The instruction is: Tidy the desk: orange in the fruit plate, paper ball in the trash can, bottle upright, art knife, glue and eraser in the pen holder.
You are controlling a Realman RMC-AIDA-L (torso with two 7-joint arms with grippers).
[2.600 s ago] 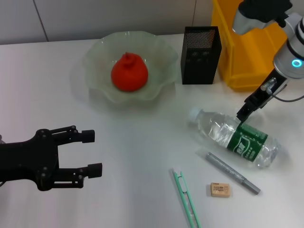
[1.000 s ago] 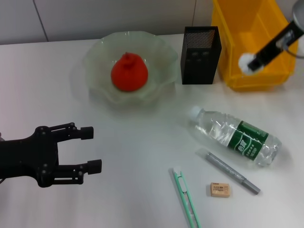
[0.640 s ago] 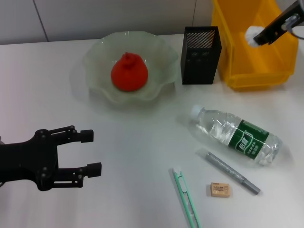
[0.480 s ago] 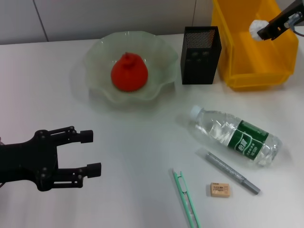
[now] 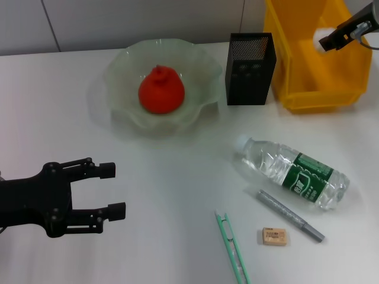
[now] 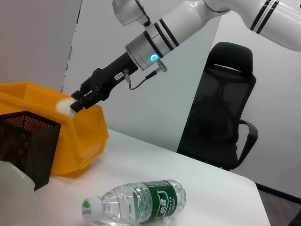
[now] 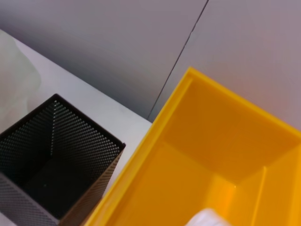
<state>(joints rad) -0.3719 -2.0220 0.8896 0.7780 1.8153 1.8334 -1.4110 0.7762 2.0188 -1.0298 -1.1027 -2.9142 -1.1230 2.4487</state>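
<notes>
- Left gripper (image 5: 112, 189) low at the near left over the table (image 5: 177, 171), fingers spread apart, holding nothing.
- Orange (image 5: 161, 90) sitting in the middle of the fruit plate (image 5: 121, 65), far centre-left.
- Pen holder (image 5: 250, 68) upright just right of the plate, touching nothing; inside looks bare in the right wrist view.
- Green art knife (image 5: 232, 248) lying flat at the near edge, right of centre.
- Bottle (image 5: 293, 171) on its side, cap toward the left, green label toward the right, in front of the pen holder.
- Grey pen-like stick (image 5: 290, 215) lying aslant just in front of the bottle; whether this is the glue, cannot tell.
- Eraser (image 5: 273, 236) flat between knife and grey stick, near the stick's lower end.
- Trash can (image 5: 308, 71) at the far right, just beside the pen holder.
- Right gripper (image 5: 327, 40) raised over the can's opening, fingers pinched on the paper ball (image 5: 323, 32); ball above the can's inside, seen also in the left wrist view.
</notes>
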